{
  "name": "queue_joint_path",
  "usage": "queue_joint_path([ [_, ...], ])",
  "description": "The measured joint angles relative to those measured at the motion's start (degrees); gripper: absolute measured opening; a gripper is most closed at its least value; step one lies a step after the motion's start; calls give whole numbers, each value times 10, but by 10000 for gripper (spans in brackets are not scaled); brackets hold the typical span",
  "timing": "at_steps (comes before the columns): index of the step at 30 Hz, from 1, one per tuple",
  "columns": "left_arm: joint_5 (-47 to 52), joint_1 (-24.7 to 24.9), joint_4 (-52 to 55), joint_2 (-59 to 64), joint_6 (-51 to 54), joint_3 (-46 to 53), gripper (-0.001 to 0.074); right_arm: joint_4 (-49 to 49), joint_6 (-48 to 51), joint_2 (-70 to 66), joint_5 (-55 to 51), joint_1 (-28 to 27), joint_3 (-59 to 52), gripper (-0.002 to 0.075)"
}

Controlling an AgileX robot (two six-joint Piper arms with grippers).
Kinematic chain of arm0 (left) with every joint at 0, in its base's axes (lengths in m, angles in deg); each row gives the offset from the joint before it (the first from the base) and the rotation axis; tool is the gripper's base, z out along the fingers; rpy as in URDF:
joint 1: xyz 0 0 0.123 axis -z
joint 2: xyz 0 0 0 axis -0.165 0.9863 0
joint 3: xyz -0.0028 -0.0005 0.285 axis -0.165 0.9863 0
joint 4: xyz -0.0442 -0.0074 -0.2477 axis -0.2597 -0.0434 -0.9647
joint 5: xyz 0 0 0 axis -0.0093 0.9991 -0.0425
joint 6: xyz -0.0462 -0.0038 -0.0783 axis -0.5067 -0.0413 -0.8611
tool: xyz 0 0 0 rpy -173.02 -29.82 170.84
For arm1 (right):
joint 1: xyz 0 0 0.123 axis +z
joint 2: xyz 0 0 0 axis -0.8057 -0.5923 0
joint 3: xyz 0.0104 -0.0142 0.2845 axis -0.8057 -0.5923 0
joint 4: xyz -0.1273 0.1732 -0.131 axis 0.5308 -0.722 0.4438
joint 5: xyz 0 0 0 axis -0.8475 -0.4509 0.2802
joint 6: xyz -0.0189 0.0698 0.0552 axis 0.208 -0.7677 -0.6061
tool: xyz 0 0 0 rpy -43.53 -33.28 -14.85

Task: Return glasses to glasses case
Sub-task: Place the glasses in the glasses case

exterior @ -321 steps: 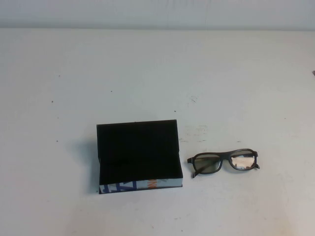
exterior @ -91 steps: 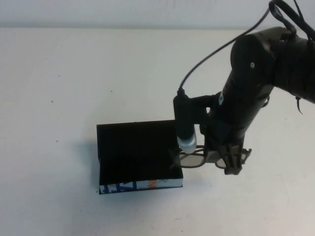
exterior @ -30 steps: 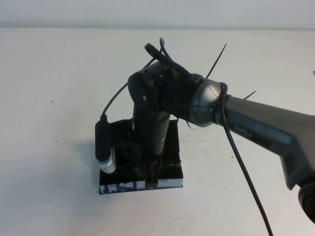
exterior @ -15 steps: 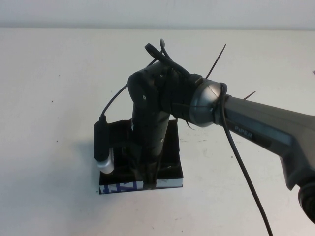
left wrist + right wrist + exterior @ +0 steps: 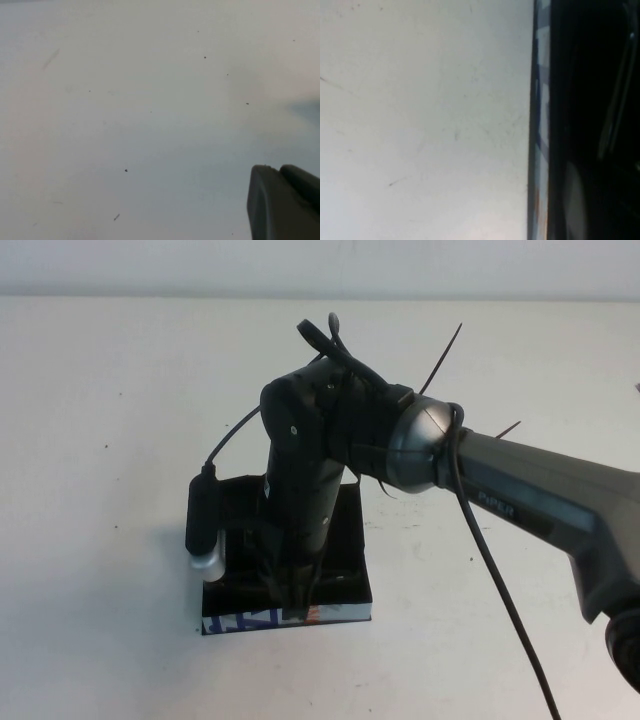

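Observation:
The black glasses case (image 5: 345,570) stands open on the white table, its blue, white and orange side (image 5: 250,620) facing me. My right gripper (image 5: 295,598) reaches straight down into the case, and the arm covers most of the inside. In the high view the glasses are hidden under the arm. In the right wrist view a pale lens (image 5: 574,200) and a thin dark temple (image 5: 615,115) lie within the case's black lining, beside the patterned side (image 5: 542,125). My left gripper (image 5: 282,200) is out of the high view and hangs over bare table.
White table (image 5: 120,390) lies on all sides of the case. The right arm (image 5: 520,500) and its cables stretch from the right edge across to the case. Small dark specks dot the table surface.
The glasses went from the table right of the case, carried by my right gripper, over into the case. In the last second the right wrist rose slightly.

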Motion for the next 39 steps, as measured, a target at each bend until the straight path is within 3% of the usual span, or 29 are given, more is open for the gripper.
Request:
queue_joint_path([
  [17,0,0,0,0,0,0,-1,3,-21,-11,0,-4,0,32],
  [21,0,0,0,0,0,0,-1,7,-21,-11,0,-4,0,124],
  [25,0,0,0,0,0,0,-1,10,-21,-11,2,-8,0,283],
  [28,0,0,0,0,0,0,-1,17,-21,-10,2,-9,0,356],
  [39,0,0,0,0,0,0,-1,45,-22,19,-2,-9,19,391],
])
